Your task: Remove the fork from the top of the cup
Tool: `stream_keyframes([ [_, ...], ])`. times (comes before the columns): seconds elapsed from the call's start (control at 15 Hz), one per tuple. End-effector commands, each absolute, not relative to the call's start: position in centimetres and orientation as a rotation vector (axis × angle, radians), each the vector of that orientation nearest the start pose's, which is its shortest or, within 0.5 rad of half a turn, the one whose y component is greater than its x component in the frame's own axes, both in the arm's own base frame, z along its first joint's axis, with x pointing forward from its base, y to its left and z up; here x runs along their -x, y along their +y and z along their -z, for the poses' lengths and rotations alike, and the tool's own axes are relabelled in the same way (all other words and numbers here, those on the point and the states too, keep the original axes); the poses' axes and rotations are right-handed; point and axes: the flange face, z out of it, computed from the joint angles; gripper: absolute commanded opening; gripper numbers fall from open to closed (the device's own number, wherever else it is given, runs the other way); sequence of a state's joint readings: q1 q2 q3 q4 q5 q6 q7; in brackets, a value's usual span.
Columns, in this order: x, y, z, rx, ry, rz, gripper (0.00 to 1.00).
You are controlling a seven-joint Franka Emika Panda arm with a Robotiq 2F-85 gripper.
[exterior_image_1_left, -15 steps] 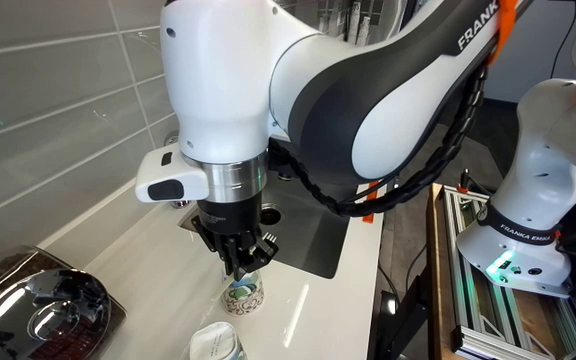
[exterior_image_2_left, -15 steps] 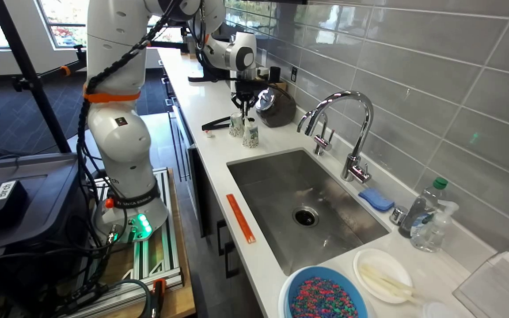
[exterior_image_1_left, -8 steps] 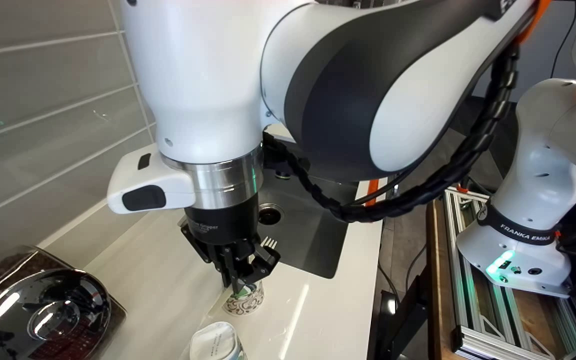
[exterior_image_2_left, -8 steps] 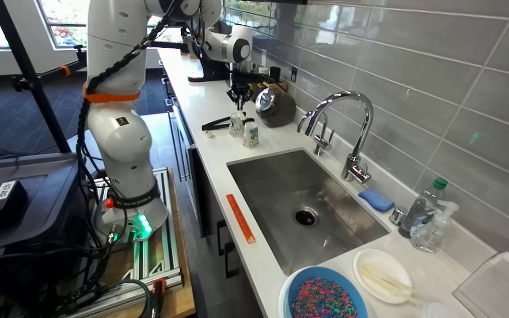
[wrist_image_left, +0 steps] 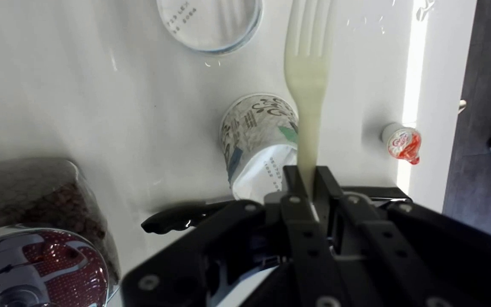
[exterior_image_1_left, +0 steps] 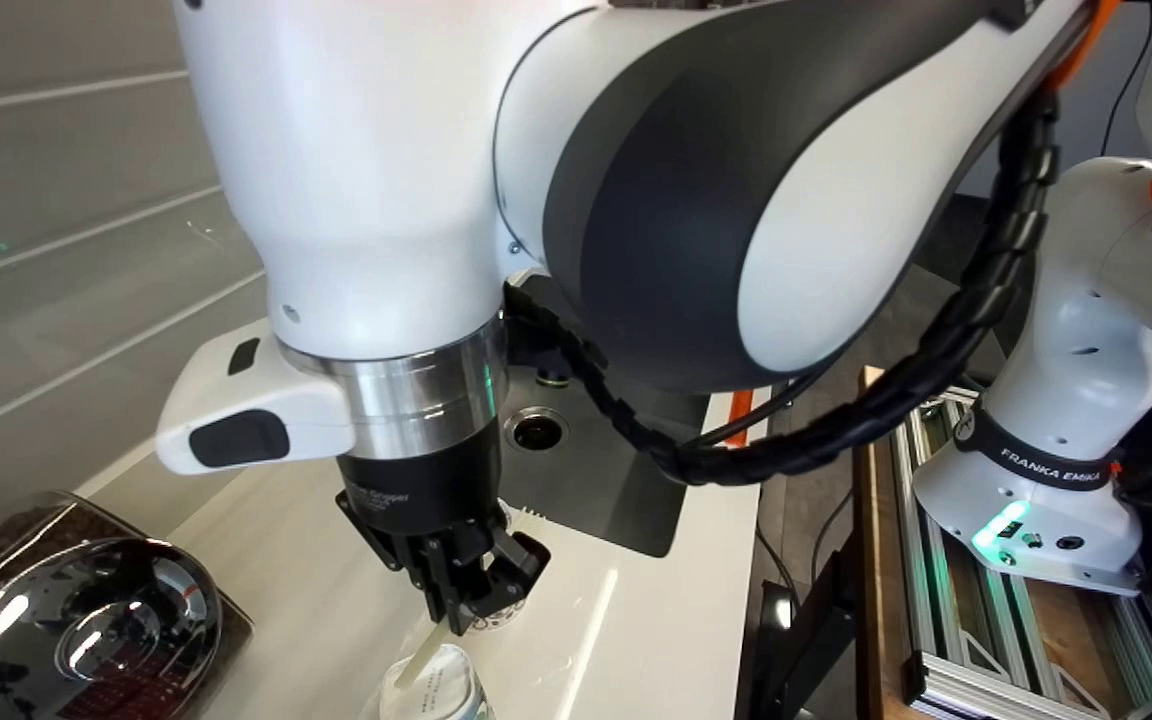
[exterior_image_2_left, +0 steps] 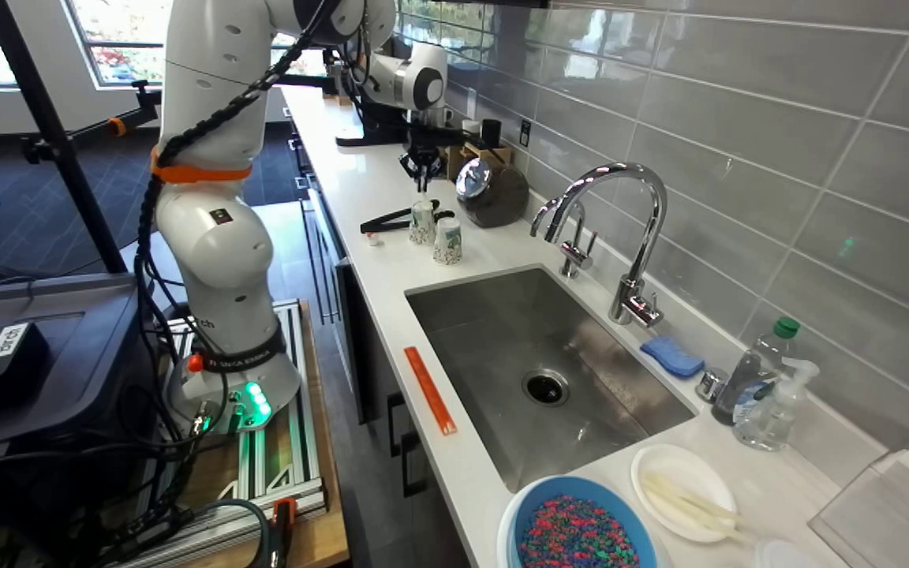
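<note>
"Grey tiles point(exterior_image_2_left: 778, 158) are ranged behind a pale counter point(exterior_image_2_left: 379, 177), and a sink point(exterior_image_2_left: 486, 339) is set into it. How much of the job is done?"

"Most of it, to judge by the grasp: the fork point(wrist_image_left: 307, 85) is pinched between the fingers point(wrist_image_left: 324, 183) of the gripper point(wrist_image_left: 308, 172), clamped at its handle point(wrist_image_left: 309, 149). In the wrist view it is shown above the counter, and part of the patterned cup point(wrist_image_left: 256, 136) is covered by it."

"Is it fully cleared of that cup?"

"That cannot be told. In an exterior view the end of the handle is seen across the top of the same cup, and contact is neither proved nor ruled out. Nor is it made plain which is meant by the task, this one or the second cup point(exterior_image_2_left: 447, 241) nearer the sink."

"What is left, then?"

"As judged from here, the fork is to be carried aside, set down and let go."

"And what is held in the containers?"

"Both cups are turned upside down, so their insides are hidden. Red, blue and green bits point(exterior_image_2_left: 581, 540) are held in the blue bowl point(exterior_image_2_left: 577, 485), and pale utensils point(exterior_image_2_left: 687, 505) are laid on the white plate point(exterior_image_2_left: 663, 457). Brown pieces point(wrist_image_left: 73, 202) are kept in the jar point(wrist_image_left: 36, 175), while the small tub point(wrist_image_left: 391, 133) is covered by a printed lid point(wrist_image_left: 404, 145), its contents unseen."
</note>
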State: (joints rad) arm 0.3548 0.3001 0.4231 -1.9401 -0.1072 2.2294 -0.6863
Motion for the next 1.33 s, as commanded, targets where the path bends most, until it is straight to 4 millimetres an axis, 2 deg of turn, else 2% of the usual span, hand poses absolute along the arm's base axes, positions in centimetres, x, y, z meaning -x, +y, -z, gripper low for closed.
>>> stream_keyframes([
  [0.0, -44.6, 43.4, -33.5, 2.239, -2.110, -0.016, 0.03],
  [1.27, -46.2, 46.6, -31.2, 2.326, -2.052, -0.051, 0.03],
])
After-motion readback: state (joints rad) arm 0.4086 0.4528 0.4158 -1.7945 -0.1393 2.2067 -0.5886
